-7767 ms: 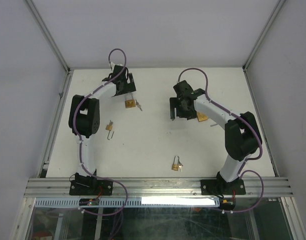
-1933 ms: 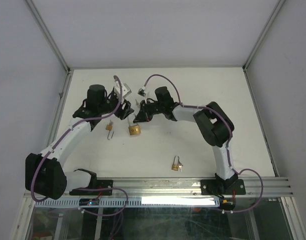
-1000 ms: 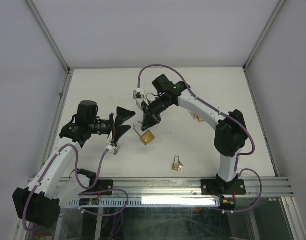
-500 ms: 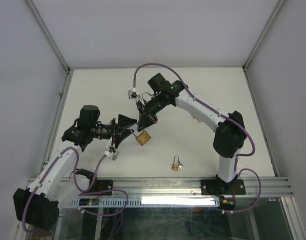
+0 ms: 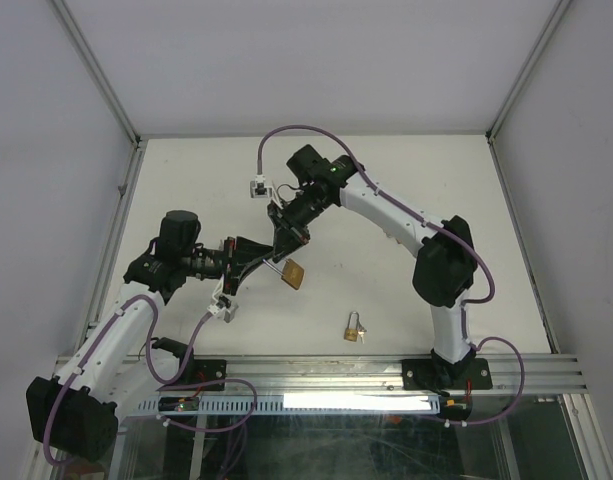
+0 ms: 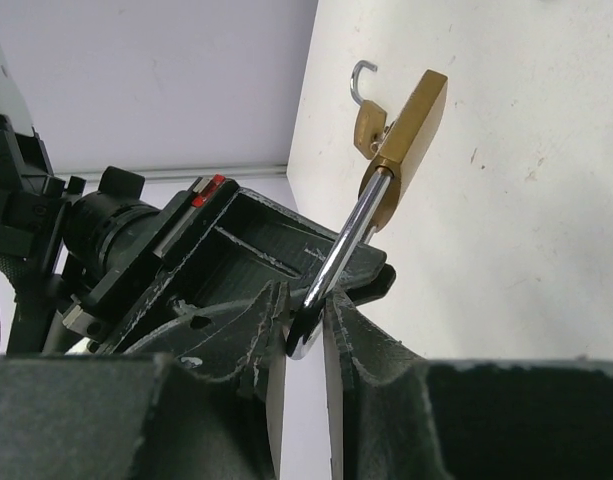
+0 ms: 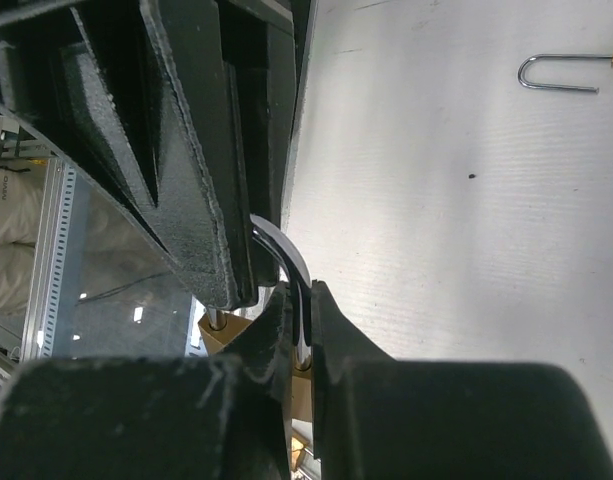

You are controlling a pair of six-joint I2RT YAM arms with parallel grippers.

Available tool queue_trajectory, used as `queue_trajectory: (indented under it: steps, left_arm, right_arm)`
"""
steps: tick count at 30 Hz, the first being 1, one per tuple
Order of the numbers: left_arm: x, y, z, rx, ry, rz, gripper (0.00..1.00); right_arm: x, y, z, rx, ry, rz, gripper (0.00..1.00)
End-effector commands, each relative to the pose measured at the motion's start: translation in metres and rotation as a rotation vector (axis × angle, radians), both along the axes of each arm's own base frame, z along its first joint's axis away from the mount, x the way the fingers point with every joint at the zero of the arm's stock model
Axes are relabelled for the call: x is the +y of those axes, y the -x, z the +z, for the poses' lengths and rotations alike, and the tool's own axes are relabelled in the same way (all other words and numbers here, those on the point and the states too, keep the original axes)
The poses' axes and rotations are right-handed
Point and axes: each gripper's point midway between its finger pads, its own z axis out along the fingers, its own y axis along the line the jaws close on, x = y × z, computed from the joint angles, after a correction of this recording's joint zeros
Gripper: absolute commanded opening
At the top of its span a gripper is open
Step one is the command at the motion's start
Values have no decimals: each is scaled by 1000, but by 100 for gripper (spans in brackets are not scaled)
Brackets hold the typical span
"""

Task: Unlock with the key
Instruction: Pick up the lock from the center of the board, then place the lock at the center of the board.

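A brass padlock point(image 5: 294, 275) hangs in the air over the middle of the table. My right gripper point(image 5: 286, 246) comes down from behind and is shut on one leg of its silver shackle point(image 7: 304, 318). My left gripper point(image 5: 269, 263) reaches in from the left, and its fingers point(image 6: 361, 330) press on the bend of the same shackle point(image 6: 331, 265). The lock's body point(image 6: 411, 140) tilts away beyond the left fingers. I cannot make out the key in any view.
A small padlock point(image 5: 354, 328) lies near the front edge, right of centre. Another small brass padlock point(image 6: 371, 125) with an open hooked shackle point(image 7: 556, 75) lies on the table under my left gripper. Metal rails line the table's sides.
My left gripper moved in from the left and closed onto the shackle. The right arm drew the padlock slightly to the right, tilting its body.
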Motion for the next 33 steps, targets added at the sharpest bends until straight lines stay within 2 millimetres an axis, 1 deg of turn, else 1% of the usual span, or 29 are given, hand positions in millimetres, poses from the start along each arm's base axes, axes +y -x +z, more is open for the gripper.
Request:
queue_trajectory:
  steps: [1,5,9,10,11,12,13,15,16,21,24,27,28,30,31,33]
  left_arm:
    - [-10,20,26,-547,50,-201,0]
    - [-8,17,24,-529,14,-182,0]
    - [-1,9,16,-476,-94,-134,0]
    - [1,7,12,-457,-130,-121,0]
    - [4,4,9,-436,-171,-105,0]
    - [8,3,2,-402,-214,-93,0]
    - [12,0,-1,-384,-252,-79,0]
    - [20,-7,-11,-355,-337,-49,0]
    - [24,-10,-14,-344,-373,-37,0]
    - [47,-25,-32,-289,-558,24,0]
    - [60,-36,-41,-281,-660,76,0]
    - [65,-51,-43,-218,-738,164,0]
    - [65,-58,-40,-189,-763,207,0]
    - [62,-70,-37,-96,-801,315,0]
    - [60,-74,-36,-45,-816,361,0]
    - [59,-75,-41,58,-863,437,0]
  right_arm:
    - [18,-14,37,-89,-129,11,0]
    - [26,-21,41,-125,-175,1,0]
    - [35,-38,36,-210,-209,-73,0]
    - [39,-44,41,-256,-253,-91,4]
    - [42,-49,41,-283,-277,-114,7]
    - [42,-50,32,-290,-285,-129,11]
    - [44,-53,32,-313,-308,-145,18]
    - [48,-62,27,-347,-327,-179,24]
    - [50,-66,25,-361,-335,-194,30]
    - [57,-82,7,-377,-320,-232,44]
    - [55,-96,-2,-380,-301,-301,46]
    - [42,-141,-1,-401,-257,-527,46]
    - [37,-159,-1,-435,-223,-626,46]
    - [26,-192,-10,-472,-145,-819,45]
    - [21,-205,-15,-476,-112,-900,45]
    - [16,-220,-25,-478,-70,-988,43]
